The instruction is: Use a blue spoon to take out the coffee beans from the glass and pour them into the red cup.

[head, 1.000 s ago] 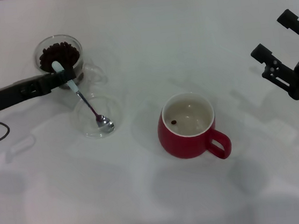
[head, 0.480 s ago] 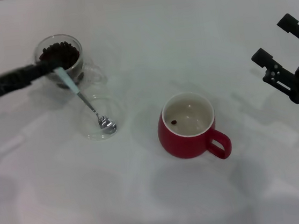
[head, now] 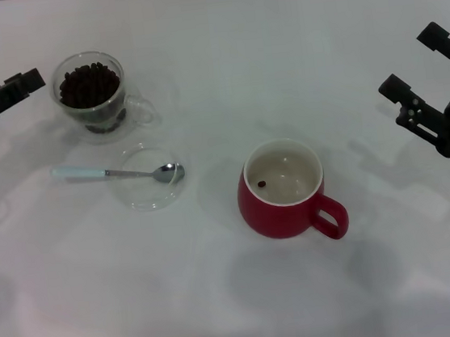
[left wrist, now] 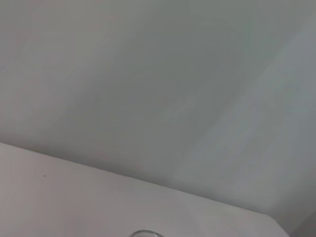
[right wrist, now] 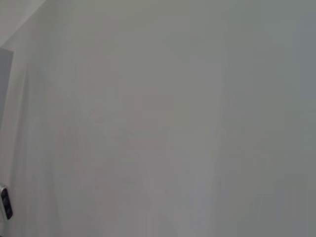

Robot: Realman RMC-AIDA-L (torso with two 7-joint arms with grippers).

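Note:
The blue spoon [head: 104,173] lies flat on the table, its pale handle pointing left and its metal bowl resting on the flat clear saucer [head: 149,197]. The glass [head: 121,109] stands behind it at the back left, full of coffee beans [head: 88,83]. The red cup [head: 283,211] stands in the middle, handle to the front right, with a single bean [head: 262,184] inside. My left gripper [head: 26,82] is empty at the far left edge, level with the glass and apart from it. My right gripper [head: 414,57] is open and empty at the far right.
The white table [head: 240,297] stretches around the cup and to the front. Both wrist views show mostly a pale blank surface.
My left gripper has let go of the spoon and drawn back to the left. The spoon has dropped from leaning at the glass to lying flat, handle swung left.

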